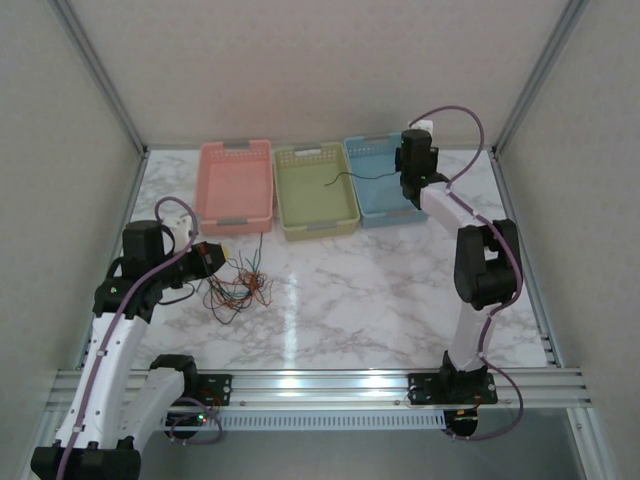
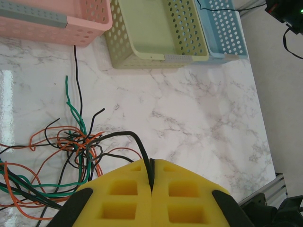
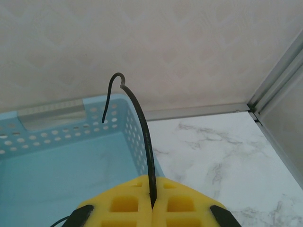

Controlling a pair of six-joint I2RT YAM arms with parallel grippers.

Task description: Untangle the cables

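- Though bunched into one loose knot of black, orange and green, cables (image 2: 75, 146) lying flat on the marble table (image 2: 199, 109), just in front of the pink basket (image 1: 236, 152).
- Clenched with the left gripper (image 2: 151, 165) on a single black strand (image 2: 140, 143) out of that knot, pads pressed together, strand curving off toward the heap.
- Pinched in the right gripper (image 3: 152, 184), a separate black cable (image 3: 143, 123), well apart from the knot, held up over the blue basket (image 3: 57, 137), far end trailing into the green basket (image 1: 312, 152).
- Best bet on the left: pull slow and low, away from the heap, watching for orange or green loops riding along.
- If dragging the whole knot, stop and pick a looser end.
- On the right: lower well inside a basket before letting go, curly tip and all.
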